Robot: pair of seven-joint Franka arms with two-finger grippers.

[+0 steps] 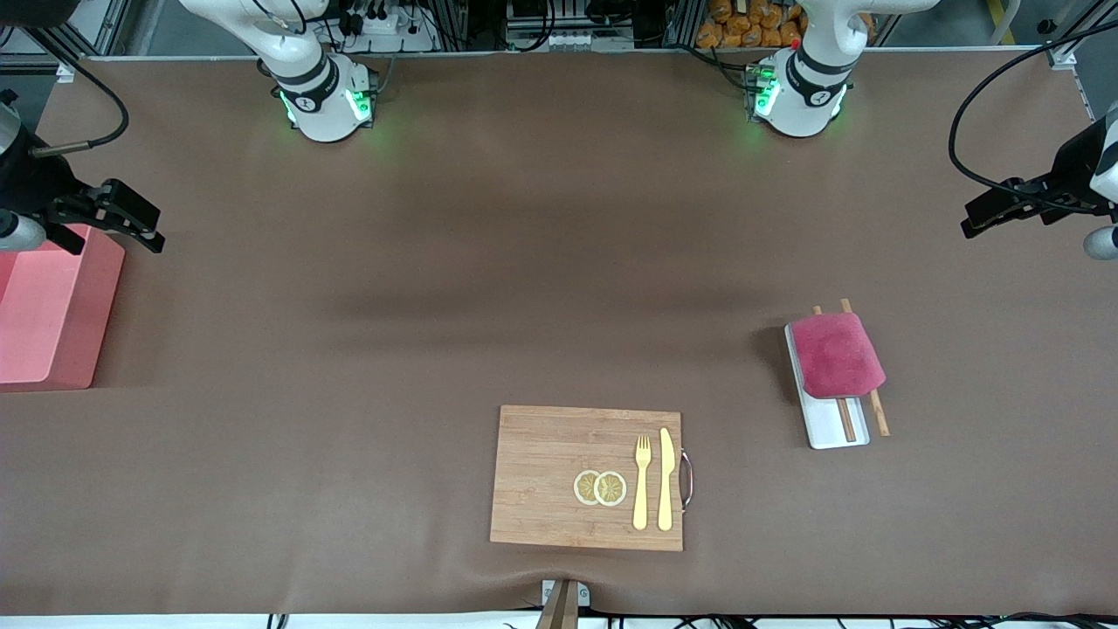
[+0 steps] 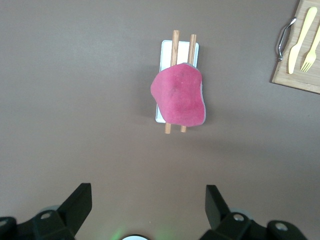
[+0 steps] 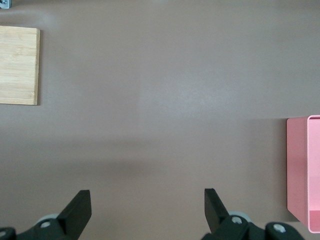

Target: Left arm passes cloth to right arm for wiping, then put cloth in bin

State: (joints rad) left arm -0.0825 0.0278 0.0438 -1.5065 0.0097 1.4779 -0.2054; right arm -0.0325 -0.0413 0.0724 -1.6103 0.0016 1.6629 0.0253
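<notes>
Closest to my front camera is the bamboo cutting board [image 1: 587,478], sitting near the table edge about midway between the two arms. On it I've got two lemon slices [image 1: 600,487] overlapping each other, plus a yellow fork [image 1: 642,482] and yellow knife [image 1: 665,479] lying side by side next to the board's metal handle [image 1: 686,480].

Farther from the camera, toward the left arm's end of the table, is the cloth [image 1: 837,355]. It's draped over a flat white tray [image 1: 838,432], and a pair of wooden chopsticks [image 1: 878,413] pokes out from under it at both ends. Nothing is touching the cloth.

The left gripper [image 1: 987,217] hangs in the air over bare table at its own end, well apart from the cloth, fingers [image 2: 79,202] spread wide and holding nothing. In the left wrist view the cloth and tray sit right in the middle.

The right gripper [image 1: 122,218] hovers high over bare table beside the pink bin [image 1: 57,306] at the right arm's end, fingers [image 3: 77,207] also spread wide and empty. Both arms are just waiting.
</notes>
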